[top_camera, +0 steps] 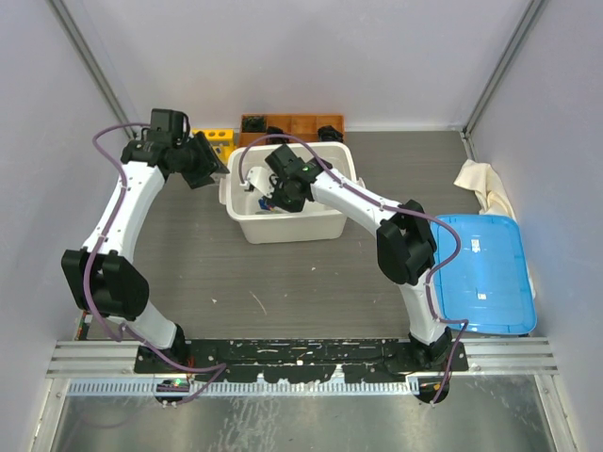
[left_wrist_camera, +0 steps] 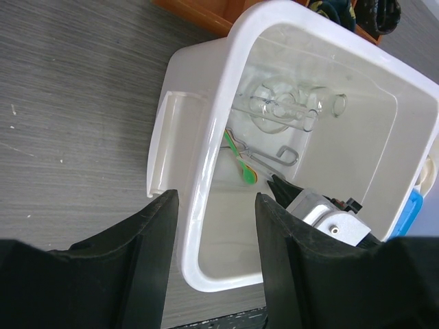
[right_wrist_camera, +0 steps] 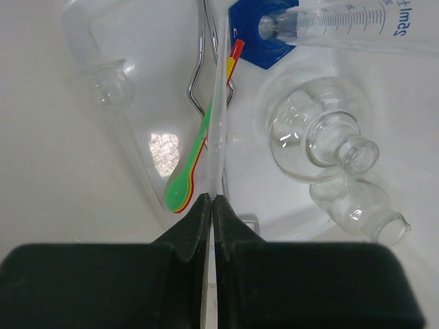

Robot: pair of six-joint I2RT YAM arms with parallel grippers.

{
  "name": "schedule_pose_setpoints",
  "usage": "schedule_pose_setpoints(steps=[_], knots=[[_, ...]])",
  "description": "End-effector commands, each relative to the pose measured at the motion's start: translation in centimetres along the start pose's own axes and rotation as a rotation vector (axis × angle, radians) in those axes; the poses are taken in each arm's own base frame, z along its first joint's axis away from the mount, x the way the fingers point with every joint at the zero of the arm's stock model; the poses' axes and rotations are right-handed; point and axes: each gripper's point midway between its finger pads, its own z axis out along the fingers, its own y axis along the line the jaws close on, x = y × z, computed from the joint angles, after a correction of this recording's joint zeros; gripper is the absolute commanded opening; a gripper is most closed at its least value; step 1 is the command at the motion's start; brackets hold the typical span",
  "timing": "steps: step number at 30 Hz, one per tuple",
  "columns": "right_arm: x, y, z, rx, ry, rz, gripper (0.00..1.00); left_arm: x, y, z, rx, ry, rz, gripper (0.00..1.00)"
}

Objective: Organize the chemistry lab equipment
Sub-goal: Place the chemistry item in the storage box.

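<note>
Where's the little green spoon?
The green spoon lies in the white tub by the tongs, just ahead of the right gripper in the right wrist view.

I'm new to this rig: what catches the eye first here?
The white plastic bin at the far centre of the grey table dominates, with the right end effector inside it, shut on a thin clear stem beside round clear glass flasks. The left end effector hangs open by the bin's left rim, and a flat blue plastic lid lies at the table's right edge.
</note>
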Motion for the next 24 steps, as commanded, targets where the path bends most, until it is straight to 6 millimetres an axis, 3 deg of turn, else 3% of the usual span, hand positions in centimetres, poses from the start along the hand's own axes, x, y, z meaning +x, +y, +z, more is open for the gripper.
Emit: schedule_pose_setpoints(steps=[1,17,24], knots=[[-1.1,-0.9,-0.8,0.022,-0.027,-0.031,0.08,-1.8,-1.4,-0.4,0.066,-0.056,0.023,0.50],[1.9,-3.0,-0.7,0.022,0.014,-0.060,0.08,-2.5,-0.9,0.0,0.081,-0.092,0.018,0.50],[3.2,-2.9,-0.3,0.022,0.047,-0.087,0.08,-2.5,-0.5,0.5,0.078,-0.093,0.006,0.50]])
